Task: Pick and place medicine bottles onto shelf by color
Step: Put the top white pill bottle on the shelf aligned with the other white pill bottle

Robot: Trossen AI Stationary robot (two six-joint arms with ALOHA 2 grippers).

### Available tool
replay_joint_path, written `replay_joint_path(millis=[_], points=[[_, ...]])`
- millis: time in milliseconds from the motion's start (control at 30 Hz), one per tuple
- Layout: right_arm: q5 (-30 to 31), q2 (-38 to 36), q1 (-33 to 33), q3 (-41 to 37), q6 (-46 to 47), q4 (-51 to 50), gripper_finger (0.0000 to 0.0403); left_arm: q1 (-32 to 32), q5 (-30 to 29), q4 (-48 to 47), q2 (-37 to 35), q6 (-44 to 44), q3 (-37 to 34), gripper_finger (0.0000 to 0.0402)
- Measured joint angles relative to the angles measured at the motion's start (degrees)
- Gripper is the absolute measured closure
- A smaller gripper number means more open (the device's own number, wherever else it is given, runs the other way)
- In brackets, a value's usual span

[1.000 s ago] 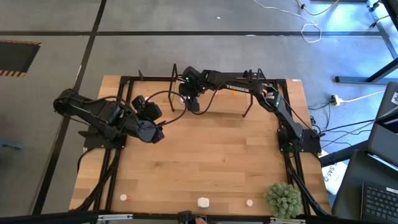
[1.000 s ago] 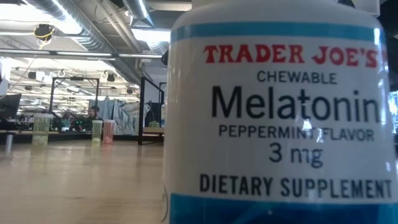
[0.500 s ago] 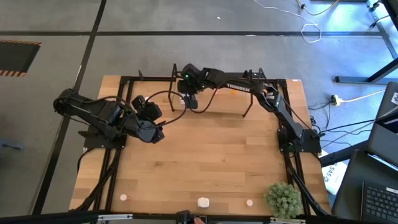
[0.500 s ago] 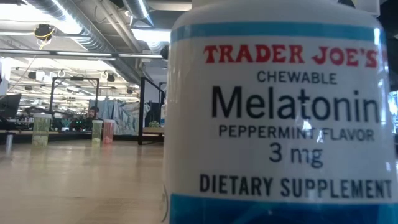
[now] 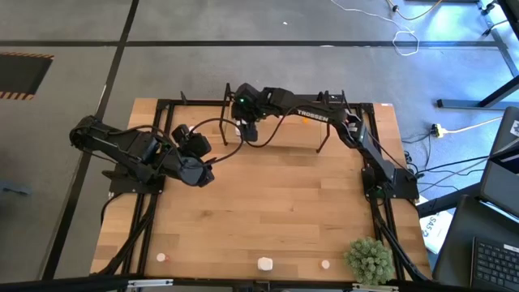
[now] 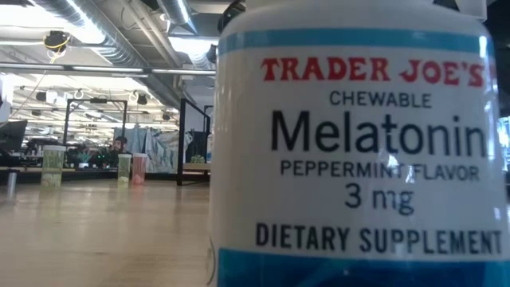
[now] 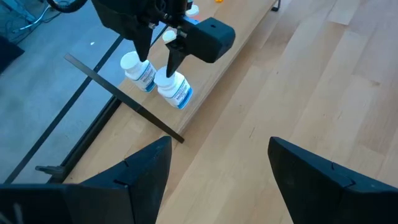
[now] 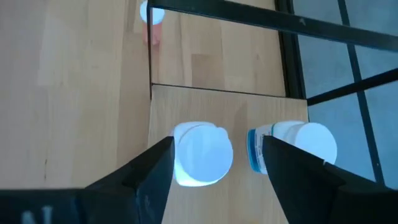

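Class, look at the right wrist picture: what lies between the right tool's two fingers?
A white-capped medicine bottle stands on the shelf between the open right tool's fingers; a second bottle sits outside them. The left wrist view agrees.

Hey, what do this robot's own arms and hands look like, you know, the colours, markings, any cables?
Both arms are dark, jointed segments. The right arm has white lettering along one link and a small green light near its wrist. A black cable loops by the left arm. Each hand ends in two dark, flat, tapering fingers.
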Motion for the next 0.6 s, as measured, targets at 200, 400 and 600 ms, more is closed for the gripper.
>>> replay_joint_path(millis=[200, 400, 600], points=[[5.0, 0.0, 2.7, 0.0, 2.8, -3.0, 0.0159, 0.0, 0.0, 0.0, 0.0, 0.0, 0.0, 0.0139], [11.8, 0.0, 5.6, -0.1, 6.3, -5.9, 0.0159, 0.0, 0.0, 0.0, 0.0, 0.0, 0.0, 0.0139], [13.2, -0.1, 7.5, -3.5, 7.3, -4.9, 0.0192, 0.0, 0.0, 0.0, 0.0, 0.0, 0.0, 0.0139]])
